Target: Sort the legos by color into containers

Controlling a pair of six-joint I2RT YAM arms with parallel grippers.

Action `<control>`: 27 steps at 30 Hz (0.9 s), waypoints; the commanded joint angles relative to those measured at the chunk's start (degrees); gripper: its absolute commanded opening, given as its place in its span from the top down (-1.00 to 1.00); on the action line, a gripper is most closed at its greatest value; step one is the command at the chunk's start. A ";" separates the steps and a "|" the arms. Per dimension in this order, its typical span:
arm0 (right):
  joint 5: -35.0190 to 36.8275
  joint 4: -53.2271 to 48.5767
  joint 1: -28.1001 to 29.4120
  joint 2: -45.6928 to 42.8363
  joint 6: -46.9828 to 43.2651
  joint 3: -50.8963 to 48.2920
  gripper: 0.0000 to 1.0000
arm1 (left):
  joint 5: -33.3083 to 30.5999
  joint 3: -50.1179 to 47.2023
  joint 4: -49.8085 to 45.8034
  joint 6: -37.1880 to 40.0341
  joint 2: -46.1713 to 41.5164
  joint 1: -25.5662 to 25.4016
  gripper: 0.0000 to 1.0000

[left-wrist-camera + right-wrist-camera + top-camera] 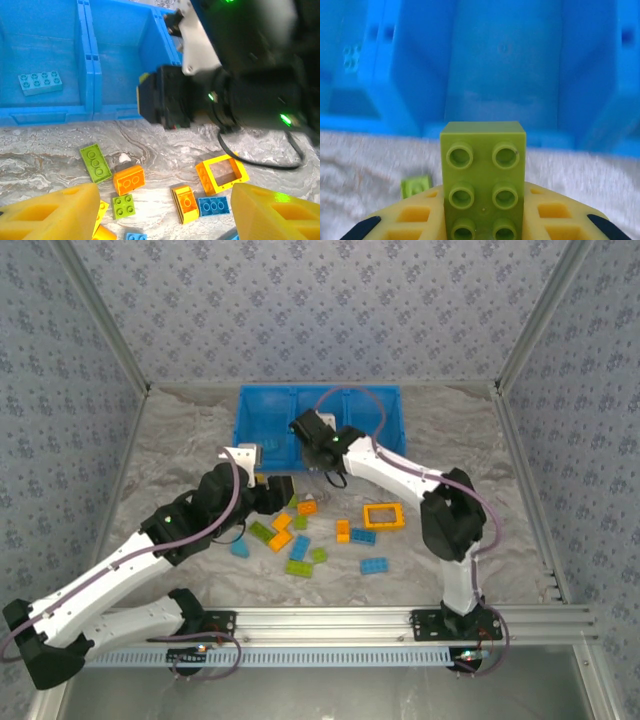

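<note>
The right gripper [482,222] pinches a lime green brick [482,170] by its lower end, its yellow fingers pressed against both sides, at the near wall of the blue bin [243,425]. The brick stands upright, studs facing the wrist camera, with the middle compartment [470,65] straight ahead and the marbled table [180,460] below it. Whether it has crossed the rim cannot be told.

The left gripper [165,210] hangs just near of it with fingers spread wide and nothing between them, above the loose legos [300,540]. These lie scattered on the table in lime, orange and blue, the orange frame piece [384,515] to their right. A teal brick [40,82] lies in the left compartment [45,40].

Several things could go wrong from here. Most of the brick stands clear above the fingertips, so a knock against the wall could pivot it or work it loose. A release short of the rim would likely drop it back on the table. A drift to the left would put green in with teal. The two arms also crowd the same patch in front of the bin. A reach by the left arm towards the pile could strike the right wrist as it comes back.
</note>
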 commanded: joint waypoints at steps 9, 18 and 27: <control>-3.83 -5.13 -6.19 20.62 -6.49 19.94 0.45 | -2.78 1.84 -0.96 -0.23 0.45 0.03 -0.40; -3.92 -5.30 -6.54 18.42 -6.30 20.77 -0.13 | -6.89 -0.07 -6.75 -5.50 0.44 -0.02 -0.40; 1.84 -4.39 -5.25 4.37 -7.12 17.95 -0.06 | -8.85 1.31 -17.68 -12.82 3.43 4.54 -0.40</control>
